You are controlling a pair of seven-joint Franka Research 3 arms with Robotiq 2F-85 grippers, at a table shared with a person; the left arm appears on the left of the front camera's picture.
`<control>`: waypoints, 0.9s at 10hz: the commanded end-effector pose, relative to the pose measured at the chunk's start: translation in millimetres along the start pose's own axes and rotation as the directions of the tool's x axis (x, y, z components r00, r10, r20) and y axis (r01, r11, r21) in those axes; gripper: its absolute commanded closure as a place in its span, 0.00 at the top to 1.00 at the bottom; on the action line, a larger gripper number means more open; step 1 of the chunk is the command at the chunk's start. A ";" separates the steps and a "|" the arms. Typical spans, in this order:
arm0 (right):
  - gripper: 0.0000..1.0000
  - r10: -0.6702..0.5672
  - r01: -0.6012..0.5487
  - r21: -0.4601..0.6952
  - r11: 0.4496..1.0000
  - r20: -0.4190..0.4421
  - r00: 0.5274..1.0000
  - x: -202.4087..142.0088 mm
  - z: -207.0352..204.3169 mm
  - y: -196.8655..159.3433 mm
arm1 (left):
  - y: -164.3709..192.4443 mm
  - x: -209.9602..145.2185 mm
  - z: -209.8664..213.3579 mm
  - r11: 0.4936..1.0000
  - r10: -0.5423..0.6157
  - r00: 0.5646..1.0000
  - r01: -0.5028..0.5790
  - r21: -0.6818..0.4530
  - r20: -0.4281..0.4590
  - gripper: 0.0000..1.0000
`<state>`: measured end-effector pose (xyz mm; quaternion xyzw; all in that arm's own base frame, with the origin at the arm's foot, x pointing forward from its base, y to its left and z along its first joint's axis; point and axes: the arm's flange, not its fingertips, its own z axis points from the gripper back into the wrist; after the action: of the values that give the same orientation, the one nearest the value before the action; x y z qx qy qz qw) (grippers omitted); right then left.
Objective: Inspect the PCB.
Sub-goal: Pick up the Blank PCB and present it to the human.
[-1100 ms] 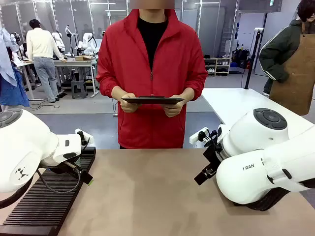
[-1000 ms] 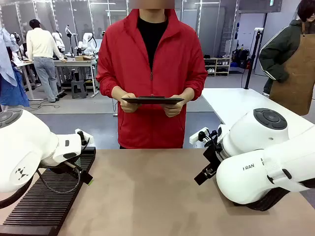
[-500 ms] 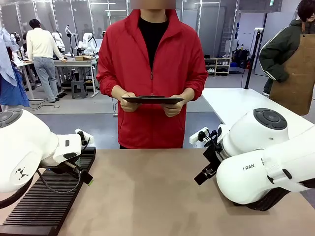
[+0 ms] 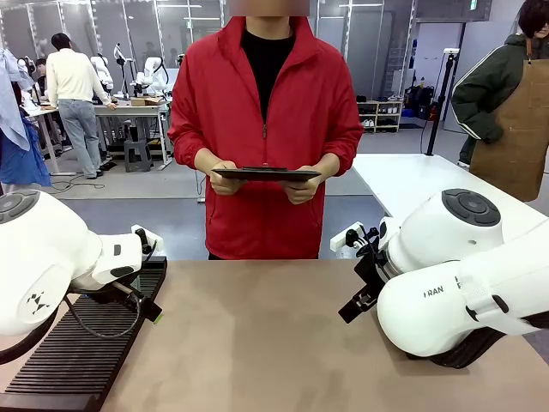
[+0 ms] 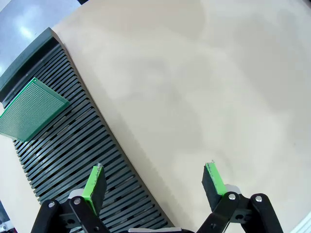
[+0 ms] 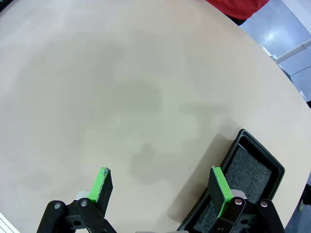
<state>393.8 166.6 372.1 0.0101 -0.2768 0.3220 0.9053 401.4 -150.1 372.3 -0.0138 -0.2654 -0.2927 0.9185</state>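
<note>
Left gripper [image 5: 154, 167]: jaws spread wide, green pads [image 5: 95, 183] facing each other with nothing between them; one finger hangs over the rack, the other over bare table.
PCB [image 5: 30, 109]: green, finely speckled, standing on edge between the ribs of the rack ahead of the left gripper and off to the side of its rack-side finger, well apart from both fingers.
Rack [image 5: 73, 155]: long, black, ribbed; runs from under the left gripper's finger away along its line of sight.
Right gripper [image 6: 159, 171]: jaws likewise wide apart and holding nothing, over bare table.
Tray [image 6: 262, 149]: shallow, black, grey-lined, on the table just beside and partly behind one finger of the right gripper.
Table [image 4: 257, 343]: tan top, bare between the two arms.
Person [image 4: 266, 103]: red jacket, standing across the table from both grippers, holding a flat dark slab [image 4: 266, 174] level in both hands; what the slab is cannot be told.
</note>
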 end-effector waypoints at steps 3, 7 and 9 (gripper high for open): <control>1.00 -0.018 0.018 0.026 1.000 -0.004 1.000 14.5 31.1 -7.2 | 5.7 17.1 34.9 1.000 -0.018 1.000 0.018 0.000 -0.025 1.00; 1.00 -0.130 0.138 0.240 0.961 -0.048 0.990 22.3 98.4 -43.5 | 43.9 27.5 96.3 0.955 0.090 0.995 -0.096 -0.282 -0.033 1.00; 1.00 -0.244 0.238 0.413 0.879 -0.039 0.969 6.0 129.2 -81.4 | 68.5 16.2 122.2 0.898 0.151 0.989 -0.135 -0.418 0.006 1.00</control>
<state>376.3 109.5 492.6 0.1941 -0.2183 0.2764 0.9156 389.1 -99.5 490.7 -0.2009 -0.2258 -0.2815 0.9107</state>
